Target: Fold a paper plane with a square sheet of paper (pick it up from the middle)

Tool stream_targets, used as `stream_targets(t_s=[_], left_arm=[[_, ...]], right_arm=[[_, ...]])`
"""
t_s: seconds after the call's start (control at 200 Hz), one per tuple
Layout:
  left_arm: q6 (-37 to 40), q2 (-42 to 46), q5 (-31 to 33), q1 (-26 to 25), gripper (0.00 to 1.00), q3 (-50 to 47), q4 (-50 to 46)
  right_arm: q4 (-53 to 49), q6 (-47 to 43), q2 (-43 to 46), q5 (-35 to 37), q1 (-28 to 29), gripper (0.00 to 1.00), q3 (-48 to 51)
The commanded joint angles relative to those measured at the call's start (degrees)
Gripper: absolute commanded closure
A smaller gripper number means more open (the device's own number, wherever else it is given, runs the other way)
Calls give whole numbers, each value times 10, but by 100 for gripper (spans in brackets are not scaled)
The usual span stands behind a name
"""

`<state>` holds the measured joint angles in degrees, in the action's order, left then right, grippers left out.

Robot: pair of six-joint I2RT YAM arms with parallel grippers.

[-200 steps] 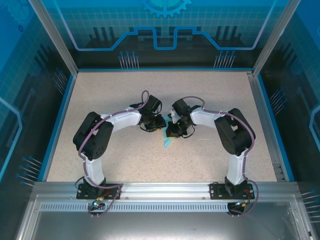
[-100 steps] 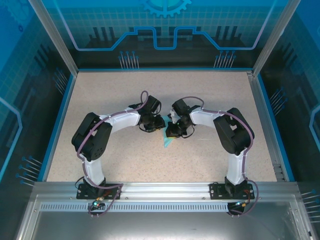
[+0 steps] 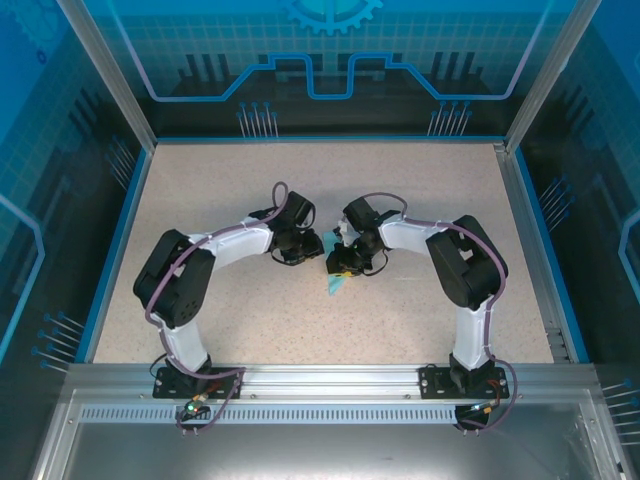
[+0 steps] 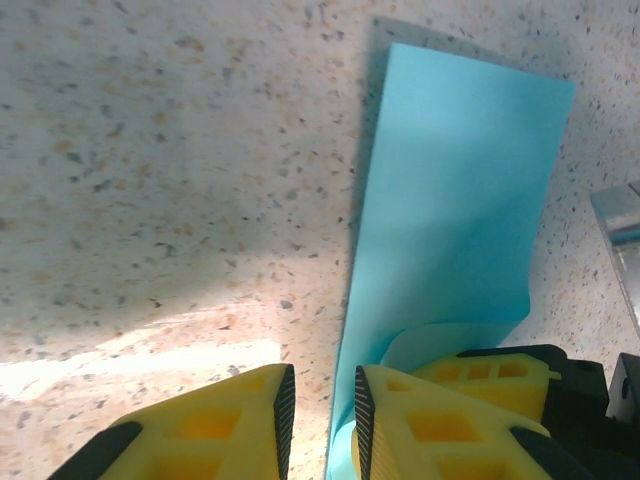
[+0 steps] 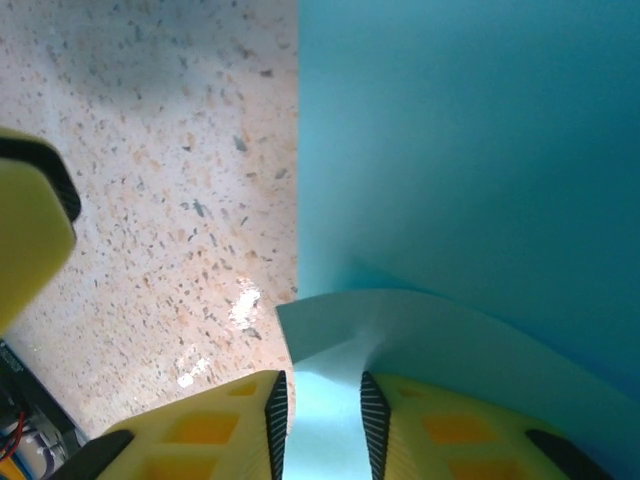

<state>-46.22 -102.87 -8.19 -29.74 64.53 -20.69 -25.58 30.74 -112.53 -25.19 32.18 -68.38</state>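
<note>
The sheet of paper [image 3: 337,284], light cyan and folded into a narrow strip, sits at the table's middle, between the two grippers. In the left wrist view the paper [image 4: 455,190] rises as a tall strip with a curled lower flap. My right gripper [image 5: 317,400] is opening around the paper [image 5: 470,150], whose pale fold fills the gap between its pads. My right gripper [image 3: 341,267] hangs just above the sheet. My left gripper [image 4: 320,400] is slightly open; the paper's edge runs beside its right pad. My left gripper [image 3: 322,246] faces the right one closely.
Speckled beige table [image 3: 220,190] with a blue rim and glass walls all round. A yellow finger of the right gripper [image 4: 490,375] sits behind the paper in the left wrist view. A left gripper finger [image 5: 30,225] stands at the left edge of the right wrist view.
The left arm has drawn back a little to the left, its elbow swinging outward. The right arm and the paper have stayed almost in place.
</note>
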Motion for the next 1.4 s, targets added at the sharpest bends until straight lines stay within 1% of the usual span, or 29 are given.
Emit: stream_targets(t_s=[0.0, 0.23, 0.42, 0.785, 0.955, 1.025, 1.115, 1.271, 1.391], left_arm=[[-23, 27, 12, 16, 74, -22, -3], [-27, 40, 7, 31, 74, -36, 3], [-25, 41, -5, 32, 74, -37, 6], [-16, 27, -62, 31, 74, -34, 35], [-15, 15, -95, 22, 74, -32, 56], [-16, 7, -113, 16, 76, -31, 65], [-19, -5, -133, 8, 84, -32, 77], [-26, -24, -152, 2, 93, -35, 91], [-30, -39, -158, -2, 98, -32, 91]], right_arm=[[-11, -9, -21, 14, 7, 67, -2], [-6, -13, -23, 14, 7, 57, 2], [-1, -13, -23, 11, 6, 56, 5], [6, -12, -20, 4, -1, 77, 13], [4, -12, -19, 7, -4, 90, 17], [3, -11, -20, 8, -5, 94, 18], [1, -10, -21, 8, -6, 96, 20], [-1, -9, -22, 10, -7, 96, 20], [0, -9, -22, 11, -8, 97, 21]])
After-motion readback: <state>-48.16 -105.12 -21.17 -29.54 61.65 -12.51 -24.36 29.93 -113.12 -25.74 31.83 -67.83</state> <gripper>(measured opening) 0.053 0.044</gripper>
